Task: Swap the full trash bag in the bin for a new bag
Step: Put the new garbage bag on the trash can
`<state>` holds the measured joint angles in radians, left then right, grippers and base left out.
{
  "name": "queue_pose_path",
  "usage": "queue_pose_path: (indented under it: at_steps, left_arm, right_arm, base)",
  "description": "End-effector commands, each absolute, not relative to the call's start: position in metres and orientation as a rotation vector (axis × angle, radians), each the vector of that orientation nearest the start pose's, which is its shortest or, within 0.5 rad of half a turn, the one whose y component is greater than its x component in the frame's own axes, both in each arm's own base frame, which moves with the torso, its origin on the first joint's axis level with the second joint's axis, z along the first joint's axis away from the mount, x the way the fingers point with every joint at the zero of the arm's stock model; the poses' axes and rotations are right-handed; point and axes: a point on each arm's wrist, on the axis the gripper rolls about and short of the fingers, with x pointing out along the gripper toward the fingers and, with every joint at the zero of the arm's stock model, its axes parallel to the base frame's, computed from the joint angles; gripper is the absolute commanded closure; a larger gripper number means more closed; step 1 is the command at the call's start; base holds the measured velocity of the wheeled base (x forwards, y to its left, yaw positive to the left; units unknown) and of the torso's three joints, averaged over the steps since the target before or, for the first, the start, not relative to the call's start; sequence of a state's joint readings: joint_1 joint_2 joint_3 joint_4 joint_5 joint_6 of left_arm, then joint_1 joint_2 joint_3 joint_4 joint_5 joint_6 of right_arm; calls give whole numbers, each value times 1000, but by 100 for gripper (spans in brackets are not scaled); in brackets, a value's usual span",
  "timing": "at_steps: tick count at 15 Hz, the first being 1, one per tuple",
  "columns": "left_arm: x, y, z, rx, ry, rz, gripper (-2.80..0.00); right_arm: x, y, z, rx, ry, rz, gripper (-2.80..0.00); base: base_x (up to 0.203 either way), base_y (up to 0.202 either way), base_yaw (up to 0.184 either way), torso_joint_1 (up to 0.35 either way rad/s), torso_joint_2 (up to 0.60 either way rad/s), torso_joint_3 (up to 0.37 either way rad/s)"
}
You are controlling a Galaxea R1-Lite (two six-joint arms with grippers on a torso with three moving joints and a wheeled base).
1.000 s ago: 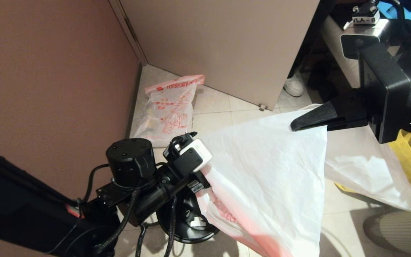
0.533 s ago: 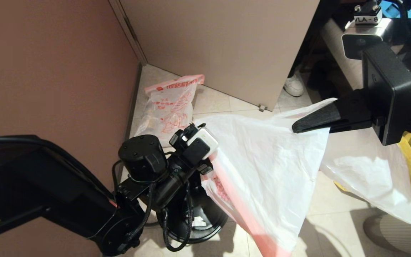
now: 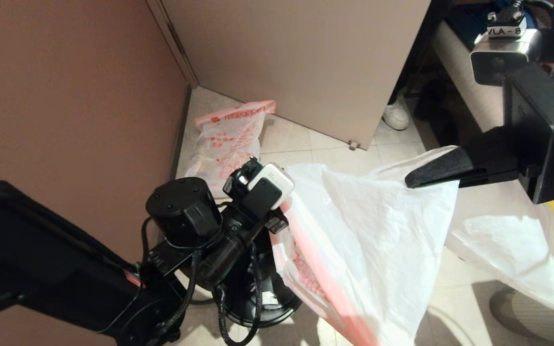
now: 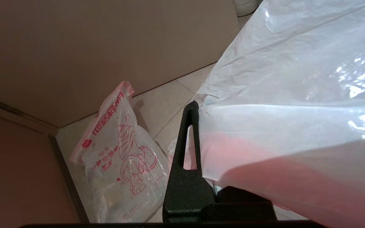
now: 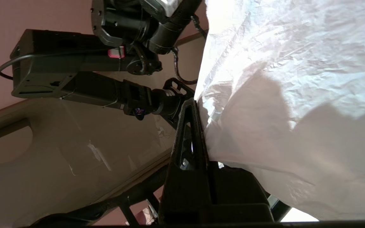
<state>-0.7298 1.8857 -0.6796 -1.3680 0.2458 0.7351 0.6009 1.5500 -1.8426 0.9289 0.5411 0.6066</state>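
We are holding the crinkly whitish new bag (image 3: 373,230) stretched between both tools: the left tool (image 3: 277,226) is clamped on its pink-banded mouth, the right tool (image 3: 414,180) on its far edge. The small round black bin (image 3: 262,302) is sitting directly beneath the left tool, so the mouth needs lowering there. The full red-printed bag (image 3: 226,144) is lying beyond it on the floor.

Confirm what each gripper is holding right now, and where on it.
Both hold the new bag: the left gripper pinches its pink-banded mouth edge, the right gripper another edge, stretching it above the bin.
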Motion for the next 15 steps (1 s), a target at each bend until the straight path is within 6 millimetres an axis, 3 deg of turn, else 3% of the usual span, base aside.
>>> queue_pose_path:
  at_steps: [1,5,10,11,15]
  left_arm:
    - [230,-204,187,604,-308,-403,0]
    - [194,-193,208,478,-118,-494,0]
    - [160,-198,219,327,-9,-595,0]
    - [156,-199,222,306,-4,-608,0]
    - [150,-192,225,276,26,-613,0]
  right_arm:
    - [161,125,369,501,981,862,0]
    - [143,112,373,502,993,859,0]
    - [127,107,373,485,1025,867,0]
    - [126,107,373,482,1025,870,-280]
    - [118,108,374,488,1049,886,-280]
  base:
    - [0,0,0,0,0,0]
    - [0,0,0,0,0,0]
    - [0,0,0,0,0,0]
    - [0,0,0,0,0,0]
    - [0,0,0,0,0,0]
